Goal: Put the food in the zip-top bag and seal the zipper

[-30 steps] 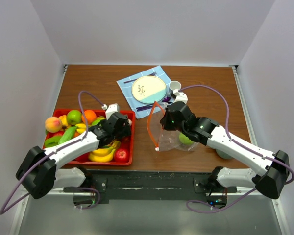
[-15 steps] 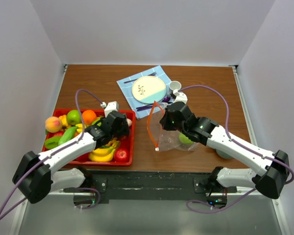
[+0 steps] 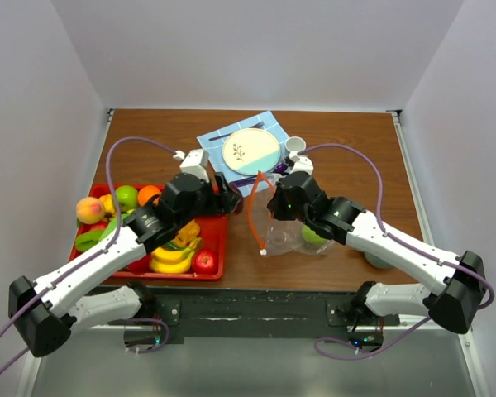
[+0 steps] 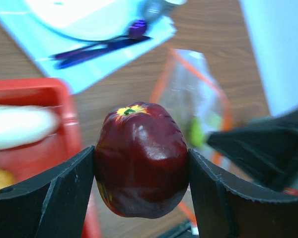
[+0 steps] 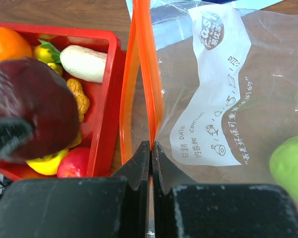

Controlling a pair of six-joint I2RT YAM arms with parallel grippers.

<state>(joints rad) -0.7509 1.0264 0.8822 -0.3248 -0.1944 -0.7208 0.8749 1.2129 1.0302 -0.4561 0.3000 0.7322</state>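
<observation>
My left gripper (image 3: 225, 201) is shut on a dark red apple (image 4: 141, 158) and holds it in the air over the right edge of the red tray (image 3: 218, 266), just left of the bag's mouth. The apple also shows in the right wrist view (image 5: 32, 106). My right gripper (image 5: 151, 148) is shut on the orange-red zipper strip (image 5: 156, 94) of the clear zip-top bag (image 3: 291, 233) and holds the mouth up and open toward the left. A green apple (image 5: 290, 168) lies inside the bag. The white slider (image 3: 264, 251) hangs at the strip's near end.
The tray holds a peach (image 3: 89, 209), green apple (image 3: 126, 197), orange (image 3: 149, 195), bananas (image 3: 172, 260), a red apple (image 3: 203, 261) and cucumber (image 3: 87, 240). Behind the bag lie a blue napkin (image 3: 211, 142) with a plate (image 3: 250, 149), purple cutlery and a white cup (image 3: 295, 146).
My left gripper has risen out of the tray with the dark red apple and moved right and away, toward the bag's mouth. The right gripper and bag have stayed in place.
</observation>
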